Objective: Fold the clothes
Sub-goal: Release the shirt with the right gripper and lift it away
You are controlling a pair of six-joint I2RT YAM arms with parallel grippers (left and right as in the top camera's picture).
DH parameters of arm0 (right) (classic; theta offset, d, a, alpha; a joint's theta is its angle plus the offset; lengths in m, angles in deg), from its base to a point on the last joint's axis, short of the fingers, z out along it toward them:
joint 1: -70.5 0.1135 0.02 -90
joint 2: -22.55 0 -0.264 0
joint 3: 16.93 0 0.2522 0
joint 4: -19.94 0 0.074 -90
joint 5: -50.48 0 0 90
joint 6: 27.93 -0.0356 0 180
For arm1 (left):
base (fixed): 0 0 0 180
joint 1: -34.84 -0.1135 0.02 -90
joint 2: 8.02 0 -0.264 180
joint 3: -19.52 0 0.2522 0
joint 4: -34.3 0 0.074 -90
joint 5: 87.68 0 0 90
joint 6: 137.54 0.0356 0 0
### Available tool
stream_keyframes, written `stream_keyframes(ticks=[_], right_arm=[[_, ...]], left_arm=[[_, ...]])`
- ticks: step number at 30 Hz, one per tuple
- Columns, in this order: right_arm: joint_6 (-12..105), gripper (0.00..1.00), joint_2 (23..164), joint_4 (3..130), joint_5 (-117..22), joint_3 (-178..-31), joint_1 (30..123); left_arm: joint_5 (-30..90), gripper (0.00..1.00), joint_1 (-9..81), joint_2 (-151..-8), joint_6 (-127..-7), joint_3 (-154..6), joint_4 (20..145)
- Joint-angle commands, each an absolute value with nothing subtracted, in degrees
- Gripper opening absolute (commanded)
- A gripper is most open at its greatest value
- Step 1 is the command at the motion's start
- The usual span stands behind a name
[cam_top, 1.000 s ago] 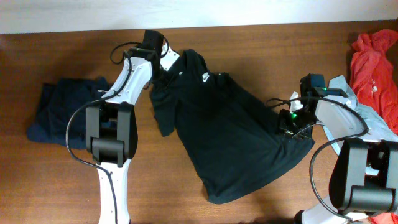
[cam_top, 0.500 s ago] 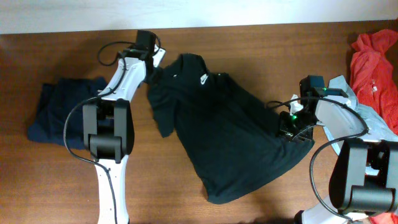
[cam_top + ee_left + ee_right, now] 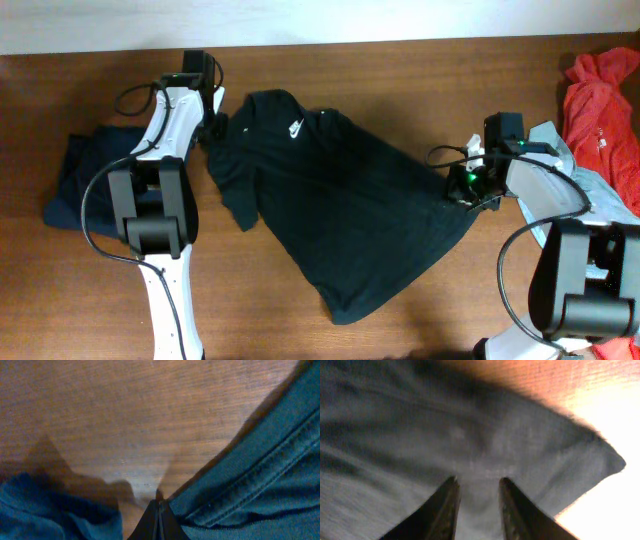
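The black shirt (image 3: 340, 215) lies spread, unfolded; I judge no fold made yet. Left of it sits a bundled navy garment (image 3: 85, 180); right of it wait a red-orange garment (image 3: 600, 100) and a grey-blue garment (image 3: 592, 192). My left gripper (image 3: 159, 502) pinches tight on its upper-left edge; my right gripper (image 3: 477, 482), part-closed, is over its right corner, not gripping it.

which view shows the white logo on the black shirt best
Overhead: the white logo sits plainly on the black shirt. Left wrist shows only a stitched hem, right wrist a blurred cloth corner; no logo.
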State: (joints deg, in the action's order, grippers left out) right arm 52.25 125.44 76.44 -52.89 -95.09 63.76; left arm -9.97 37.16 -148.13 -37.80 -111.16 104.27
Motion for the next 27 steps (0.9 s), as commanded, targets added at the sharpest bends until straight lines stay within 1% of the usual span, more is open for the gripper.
stream_keyframes(ticks=[1,4,5,7,9,11,12,16,18,22,25,27], right_arm=[[52.8,0.26,129.0,73.4,-52.7,-95.5,64.1],[51.2,0.20,132.8,71.9,-52.3,-95.5,64.1],[50.7,0.18,134.3,71.5,-52.2,-95.5,64.1],[50.7,0.14,137.0,70.2,-50.7,-95.5,64.1],[50.0,0.11,138.9,68.6,-45.9,-95.5,64.1],[48.2,0.12,139.4,67.2,-40.1,-95.8,64.1],[48.1,0.11,139.4,66.4,-38.0,-96.4,64.1],[48.3,0.12,139.4,66.0,-32.9,-101.9,64.1],[48.3,0.13,139.4,66.2,-30.6,-106.0,63.9],[50.0,0.14,139.4,65.8,-29.7,-114.3,62.6],[51.9,0.14,139.4,66.6,-29.7,-119.7,61.4],[52.4,0.14,139.4,71.4,-30.2,-124.1,61.0]], left_arm=[[-10.1,0.03,37.6,-148.5,-38.8,-111.2,107.0],[-10.1,0.03,37.6,-146.3,-38.8,-111.2,107.6],[-10.1,0.05,37.6,-145.5,-38.8,-111.3,107.7],[-10.1,0.09,37.6,-143.5,-38.8,-111.4,107.8],[-9.9,0.17,37.6,-141.4,-38.8,-111.4,107.8],[-8.5,0.24,37.8,-139.7,-38.7,-111.4,107.8],[-7.1,0.26,37.9,-138.8,-38.7,-111.4,107.8],[-0.1,0.29,38.8,-136.4,-38.7,-111.4,108.2],[3.3,0.36,39.4,-136.1,-38.7,-111.4,108.2],[7.9,0.38,40.4,-136.0,-38.7,-111.4,108.5],[8.8,0.39,41.5,-136.0,-38.7,-111.4,109.3],[9.0,0.46,42.3,-136.0,-38.7,-111.4,109.5]])
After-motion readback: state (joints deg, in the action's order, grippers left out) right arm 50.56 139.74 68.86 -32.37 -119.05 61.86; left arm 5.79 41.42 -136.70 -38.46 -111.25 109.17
